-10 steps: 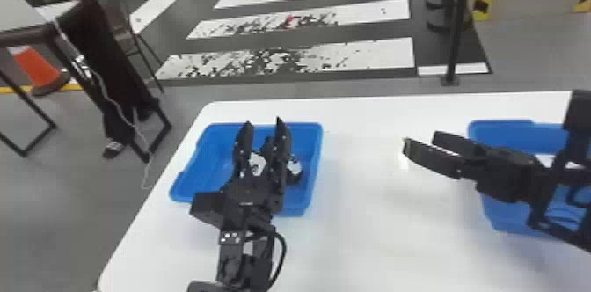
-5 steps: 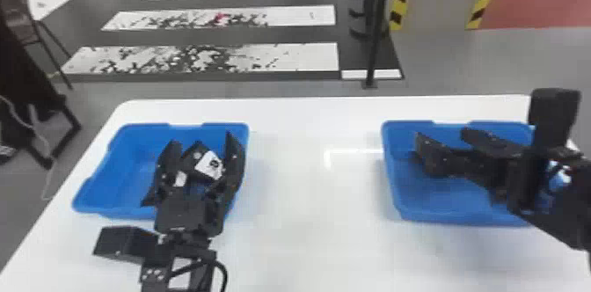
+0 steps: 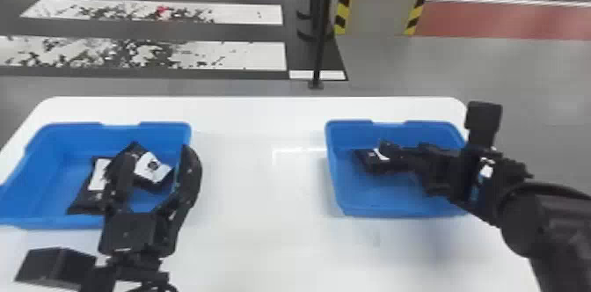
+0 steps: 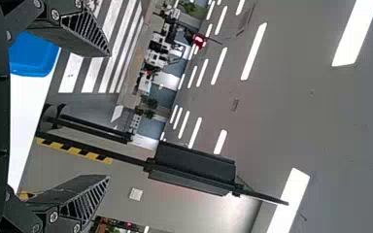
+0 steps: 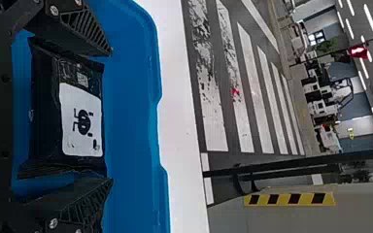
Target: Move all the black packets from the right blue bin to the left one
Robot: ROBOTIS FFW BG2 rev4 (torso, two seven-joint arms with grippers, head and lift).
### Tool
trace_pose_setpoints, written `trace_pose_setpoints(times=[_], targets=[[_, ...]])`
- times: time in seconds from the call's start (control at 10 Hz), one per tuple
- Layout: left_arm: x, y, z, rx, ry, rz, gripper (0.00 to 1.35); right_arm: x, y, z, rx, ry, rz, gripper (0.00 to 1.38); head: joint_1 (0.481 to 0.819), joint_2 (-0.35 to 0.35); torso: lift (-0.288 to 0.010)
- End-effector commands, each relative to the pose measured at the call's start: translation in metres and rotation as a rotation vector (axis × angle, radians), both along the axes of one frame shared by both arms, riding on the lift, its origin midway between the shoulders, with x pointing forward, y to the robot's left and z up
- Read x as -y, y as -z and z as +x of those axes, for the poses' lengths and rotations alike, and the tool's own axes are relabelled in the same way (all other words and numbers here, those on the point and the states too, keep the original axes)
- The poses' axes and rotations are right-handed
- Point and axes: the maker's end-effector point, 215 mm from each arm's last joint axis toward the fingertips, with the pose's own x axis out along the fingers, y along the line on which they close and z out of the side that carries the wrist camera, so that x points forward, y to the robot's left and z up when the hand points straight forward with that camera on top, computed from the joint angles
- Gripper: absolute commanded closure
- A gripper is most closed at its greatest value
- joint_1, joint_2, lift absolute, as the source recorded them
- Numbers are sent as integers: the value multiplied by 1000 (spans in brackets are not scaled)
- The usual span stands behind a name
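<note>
Straddling black packet in right blue bin, right gripper fingers apart; left gripper also released, at left blue bin.

Free passage above the white table, between left blue bin and right blue bin; obstacle, the latter's wall near the black packet.
</note>
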Motion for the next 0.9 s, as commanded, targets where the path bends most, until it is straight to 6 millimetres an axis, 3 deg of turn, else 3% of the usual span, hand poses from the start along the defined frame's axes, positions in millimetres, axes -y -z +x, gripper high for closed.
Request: trace_pose_setpoints(times=[0.0, 0.2, 0.3, 0.5, 0.6, 0.8], targets=[[1, 6, 2, -21, 6, -9, 163, -4, 11, 2, -25, -2, 26, 111, 695, -83, -168], [0, 7, 3, -24, 8, -16, 163, -7, 25, 1, -56, 3, 58, 127, 695, -78, -168], [0, 7, 3, -24, 10, -22, 163, -5, 35, 0, -78, 11, 80, 213, 695, -77, -168], [0, 10, 4, -35, 16, -23, 165, -8, 41, -1, -92, 14, 118, 920, 695, -77, -168], [2, 12, 4, -41, 22, -21, 165, -10, 44, -3, -100, 13, 135, 1139, 695, -76, -168], [2, 13, 5, -41, 23, -22, 165, -13, 46, -5, -98, 14, 152, 1182, 695, -74, -168]])
